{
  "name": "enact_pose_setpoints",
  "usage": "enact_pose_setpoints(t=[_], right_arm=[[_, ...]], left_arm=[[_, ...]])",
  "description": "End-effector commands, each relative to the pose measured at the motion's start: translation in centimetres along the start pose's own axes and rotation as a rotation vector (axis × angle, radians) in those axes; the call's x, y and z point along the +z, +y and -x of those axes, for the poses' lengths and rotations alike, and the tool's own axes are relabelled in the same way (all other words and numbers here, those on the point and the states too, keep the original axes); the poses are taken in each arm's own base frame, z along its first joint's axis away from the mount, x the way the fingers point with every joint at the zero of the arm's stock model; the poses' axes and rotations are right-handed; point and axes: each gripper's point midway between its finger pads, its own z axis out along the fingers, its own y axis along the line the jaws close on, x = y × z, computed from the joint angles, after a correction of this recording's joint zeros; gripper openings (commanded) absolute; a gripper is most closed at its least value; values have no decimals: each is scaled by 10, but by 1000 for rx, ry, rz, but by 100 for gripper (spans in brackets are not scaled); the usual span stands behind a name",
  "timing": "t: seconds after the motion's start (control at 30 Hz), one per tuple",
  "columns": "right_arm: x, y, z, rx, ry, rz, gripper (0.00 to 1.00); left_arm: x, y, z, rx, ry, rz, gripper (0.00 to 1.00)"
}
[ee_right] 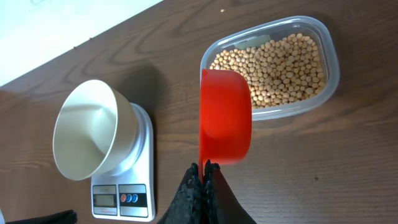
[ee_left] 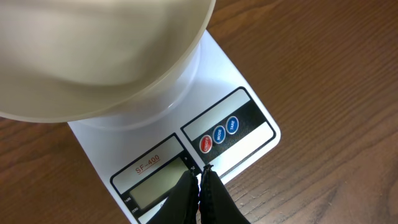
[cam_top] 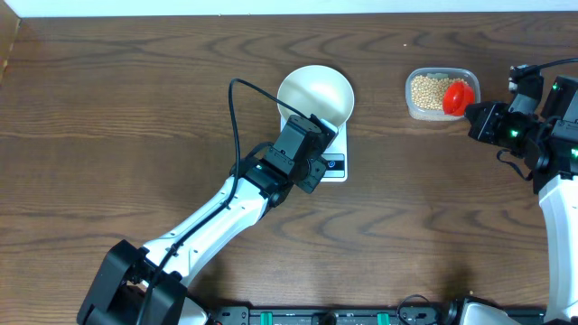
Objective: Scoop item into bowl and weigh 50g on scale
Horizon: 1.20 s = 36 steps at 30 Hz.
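Scale-setup step, I judge. The empty white bowl (cam_top: 315,93) sits on the scale (ee_left: 249,124). The left gripper (ee_left: 200,180), closed and holding nothing, is poised at its display edge. The right gripper (ee_right: 203,171), clamped on the red scoop (ee_right: 226,115), hangs over the soybeans (ee_right: 280,65) in the tub (ee_right: 333,68) beside the scale. Next move: dip and fill.

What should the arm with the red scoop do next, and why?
Probably lower the red scoop into the beans in the clear tub. The right gripper holds its handle, the scoop hangs over the tub's edge with no beans showing in it, and the white bowl on the scale looks empty.
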Motion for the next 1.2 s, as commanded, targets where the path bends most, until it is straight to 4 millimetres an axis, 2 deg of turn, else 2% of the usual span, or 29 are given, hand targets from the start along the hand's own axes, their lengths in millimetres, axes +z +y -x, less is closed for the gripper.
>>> enact_pose_setpoints(t=[0.0,0.33,0.7,0.8,0.97,1.17], right_arm=[[-3,-3,4,-29,-14,-15,1],[-4,-22,8,-37,-34,-127,1],[-4,-23,11,-42,-47,-133,1],[-4,-23,11,-42,-47,-134,1],[-4,-23,11,-41,-47,-133,1],[-4,-22,11,-41,-45,-133,1]], left_arm=[[1,4,-4,13,19,11,7],[6,4,-11,12,48,11,7],[12,4,-9,12,40,11,7],[19,4,-13,12,54,10,8],[47,4,-19,13,66,10,7],[52,6,-16,88,52,16,7]])
